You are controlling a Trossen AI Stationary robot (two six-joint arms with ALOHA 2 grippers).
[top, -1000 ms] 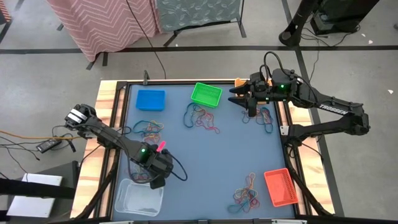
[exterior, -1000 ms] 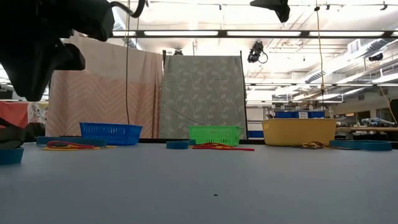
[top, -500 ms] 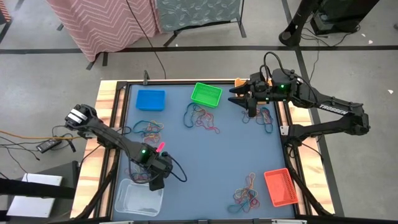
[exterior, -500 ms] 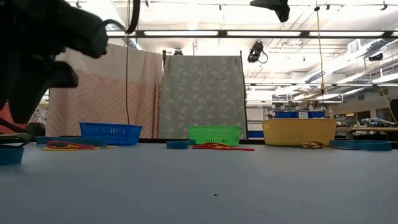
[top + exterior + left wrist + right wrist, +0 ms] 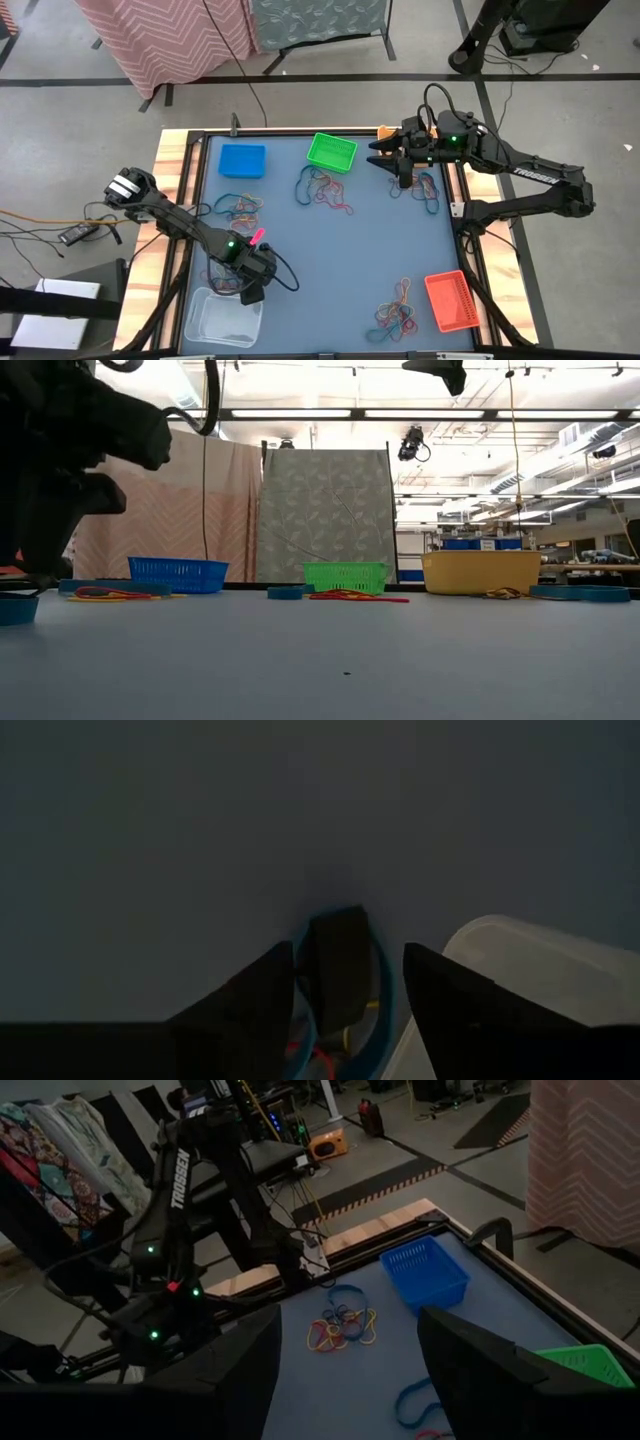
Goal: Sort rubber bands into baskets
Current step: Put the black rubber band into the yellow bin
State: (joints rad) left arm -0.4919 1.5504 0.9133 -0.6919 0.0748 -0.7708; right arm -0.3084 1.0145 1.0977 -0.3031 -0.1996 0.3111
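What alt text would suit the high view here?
Overhead: the left pincer is low by the clear basket; the right pincer hangs near the green basket. Rubber band piles dot the blue table, with blue and red-orange baskets near its corners.

A blue-topped table (image 5: 330, 255) is seen bearing five baskets, blue (image 5: 242, 160), green (image 5: 331, 151), yellow-orange (image 5: 481, 571), red-orange (image 5: 449, 301) and clear (image 5: 223, 319), amid scattered piles of rubber bands (image 5: 325, 189).

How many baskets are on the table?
5: blue basket and green basket at the far edge, yellow-orange basket mostly hidden behind the right arm, red-orange basket and clear basket near.
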